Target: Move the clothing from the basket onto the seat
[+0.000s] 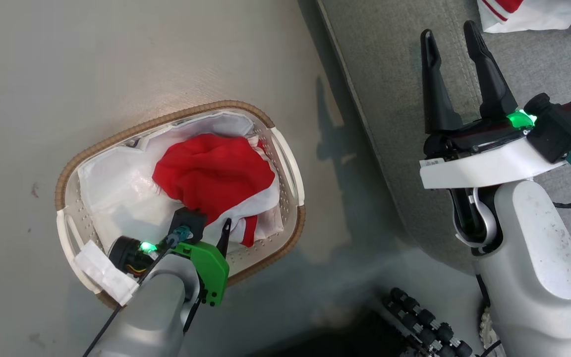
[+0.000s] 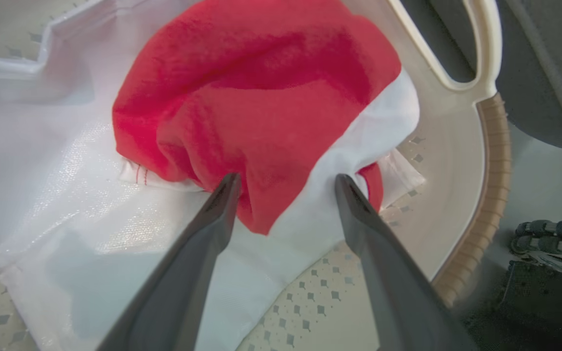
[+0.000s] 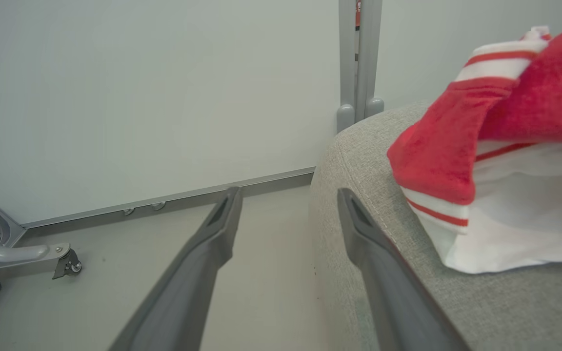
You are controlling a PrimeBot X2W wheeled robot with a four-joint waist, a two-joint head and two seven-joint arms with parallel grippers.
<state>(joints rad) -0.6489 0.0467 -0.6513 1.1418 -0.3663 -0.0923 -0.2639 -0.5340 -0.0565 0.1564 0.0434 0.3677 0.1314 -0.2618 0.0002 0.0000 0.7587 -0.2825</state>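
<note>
Our left gripper point(image 2: 287, 187) hangs wide open and empty, fingers straddling the red clothing point(image 2: 261, 97) in the basket point(image 2: 493, 161). Our right gripper point(image 1: 450, 32), also spread and empty, hovers over the seat point(image 1: 394, 99), another red garment point(image 1: 528, 17) lying just ahead of it.

Soft matt red-and-white cloth clothing point(image 1: 213, 173), glossy woven white liner point(image 2: 66, 195), smooth perforated plastic basket point(image 1: 290, 163), coarse grey woven seat point(image 1: 399, 99).

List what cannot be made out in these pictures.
1. Head view: the top edge cuts off the garment on the seat.
2. Head and left wrist views: the red clothing hides whatever lies beneath it in the basket.
3. Left wrist view: whether the left end effector touches the clothing is unclear.
</note>
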